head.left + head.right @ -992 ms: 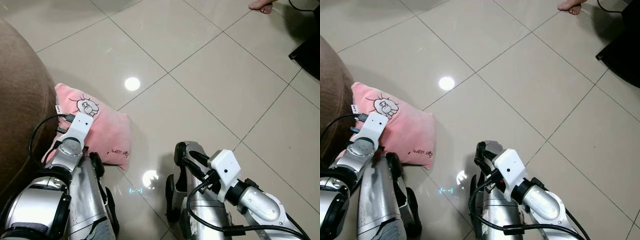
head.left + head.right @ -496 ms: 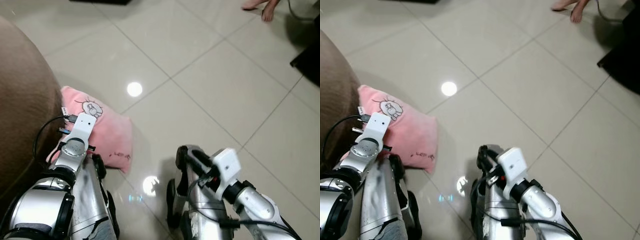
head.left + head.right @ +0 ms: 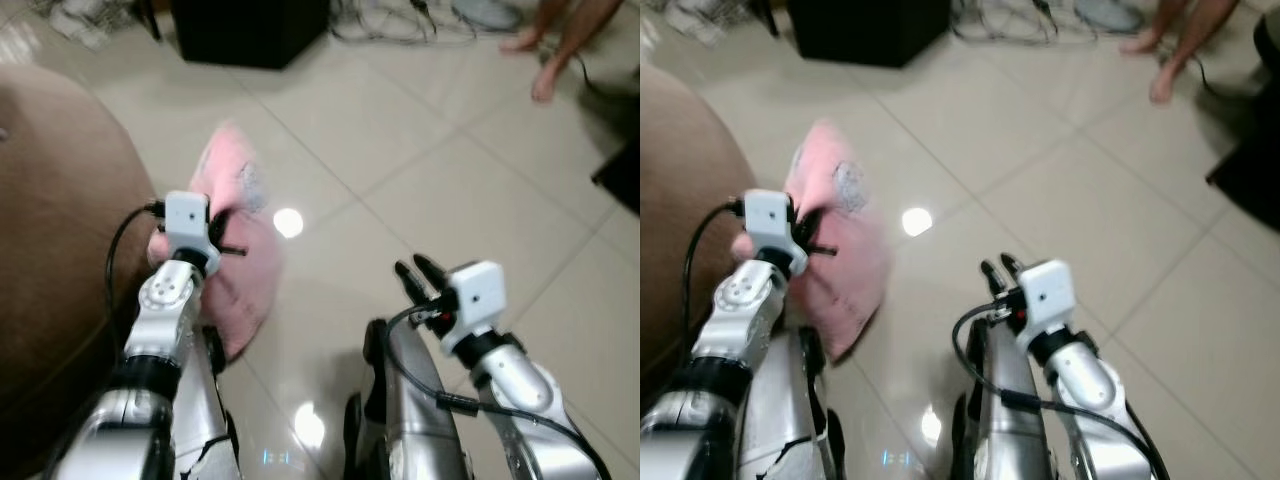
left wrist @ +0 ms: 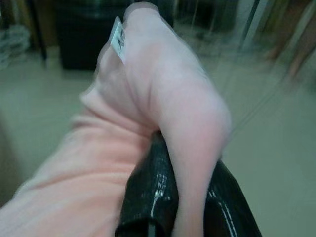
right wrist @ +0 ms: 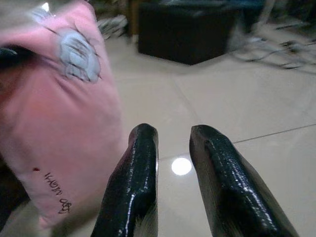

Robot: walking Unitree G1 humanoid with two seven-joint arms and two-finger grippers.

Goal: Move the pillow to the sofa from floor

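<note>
A: Where's the pillow [image 3: 235,265] held?

B: Pinched at one edge by the left gripper [image 4: 170,197], lifted off the floor [image 3: 420,170] at approx 10 o'clock, beside the sofa [image 3: 60,250].

A: Handling?

B: Judged soft, light, floppy; fabric bunches, so a deeper bite is advised. Right gripper [image 5: 173,163] is empty, fingers slightly apart.

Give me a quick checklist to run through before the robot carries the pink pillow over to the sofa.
1. Left gripper shut on the pillow: ok, a fold of fabric is pinched between its fingers.
2. Pillow off the floor: ok, it hangs from the grip.
3. Grip deep enough: cannot tell, only a fold is held.
4. Sofa close: ok, directly beside the left arm.
5. Right gripper free: ok, open and empty.
6. Person's feet clear of the path: ok, far on the opposite side.
</note>
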